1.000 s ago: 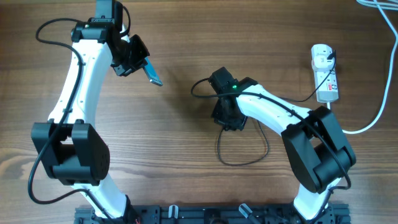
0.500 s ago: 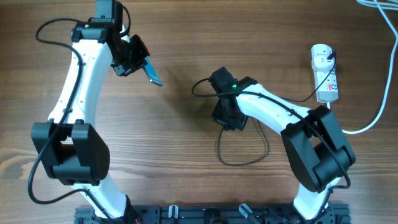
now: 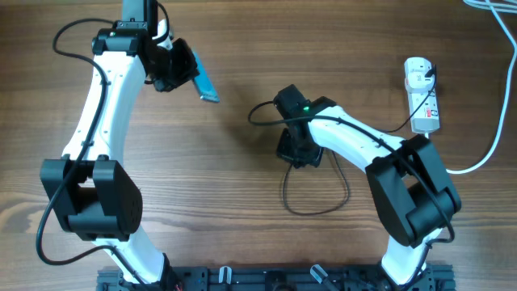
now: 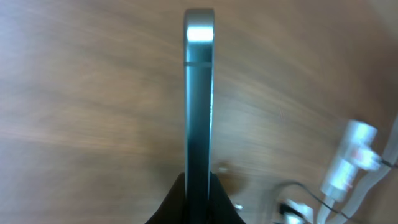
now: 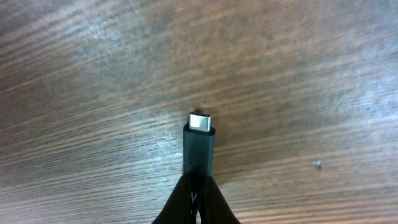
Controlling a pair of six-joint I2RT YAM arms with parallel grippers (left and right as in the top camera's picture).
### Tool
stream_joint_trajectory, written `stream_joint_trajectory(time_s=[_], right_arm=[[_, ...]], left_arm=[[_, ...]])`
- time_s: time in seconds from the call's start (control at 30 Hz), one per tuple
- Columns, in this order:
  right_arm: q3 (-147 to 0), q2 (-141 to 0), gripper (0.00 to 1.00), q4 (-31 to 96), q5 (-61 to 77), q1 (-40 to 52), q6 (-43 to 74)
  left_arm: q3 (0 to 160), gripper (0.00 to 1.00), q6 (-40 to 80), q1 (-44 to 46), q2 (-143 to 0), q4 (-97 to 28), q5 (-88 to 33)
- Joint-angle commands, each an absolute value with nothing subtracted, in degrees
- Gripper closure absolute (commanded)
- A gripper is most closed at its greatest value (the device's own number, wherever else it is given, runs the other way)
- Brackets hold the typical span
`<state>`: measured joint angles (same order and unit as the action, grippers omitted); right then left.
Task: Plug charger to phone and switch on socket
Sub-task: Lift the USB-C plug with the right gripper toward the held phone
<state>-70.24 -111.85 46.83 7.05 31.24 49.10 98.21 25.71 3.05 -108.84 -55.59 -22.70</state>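
Phone first: I have it lifted off the table at the upper left, clamped by one end in the left pincer, whose fingers are shut flat against its two faces. In the left wrist view the phone shows edge-on and its far end stands free. I judge that is the point of the hold, since it leaves that end open to take a plug, though I cannot make out the port itself. The charger is held the same way. The right pincer is closed on the black connector body just behind the metal tip, so the tip pokes out bare ahead of the fingers, over the middle of the table. The rest of the cable lies in a slack loop under that arm, which should give me room to move without tugging. Tip and phone are well apart, with bare wood between them. The socket lies at the far right, clear of both pincers, its white cord curving off beside it. By my count: one phone, one charger, one socket, one white cord, two pincers, both full.
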Motion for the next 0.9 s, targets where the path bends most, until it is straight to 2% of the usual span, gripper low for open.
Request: stream_joint_trajectory(time_s=[0.0,0.1,0.23,0.57,0.7,0.87], right_arm=[[-69.69,-103.13,0.96,46.3,12.78,28.97,35.22],[-69.69,-90.19,0.96,46.19,21.12,29.87,24.95],[-69.69,-79.02,0.96,46.19,25.54,32.93,20.97],[-69.71,-78.0,0.96,42.61,18.33,33.95,25.32],[-69.71,-78.0,0.96,41.23,11.7,33.95,28.01],[-69.69,-78.65,0.96,39.7,11.66,33.95,30.2]], left_arm=[[98.56,0.96,20.95,2.81,-107.68,-49.15,-40.93],[98.56,0.96,20.97,2.83,-107.68,-38.3,-56.1],[98.56,0.96,19.2,4.38,-107.68,-33.1,-63.92],[98.56,0.96,13.91,11.79,-107.68,-34.81,-60.95],[98.56,0.96,13.91,12.49,-107.68,-37.8,-62.15],[98.56,0.96,13.85,12.49,-107.68,-38.3,-66.52]])
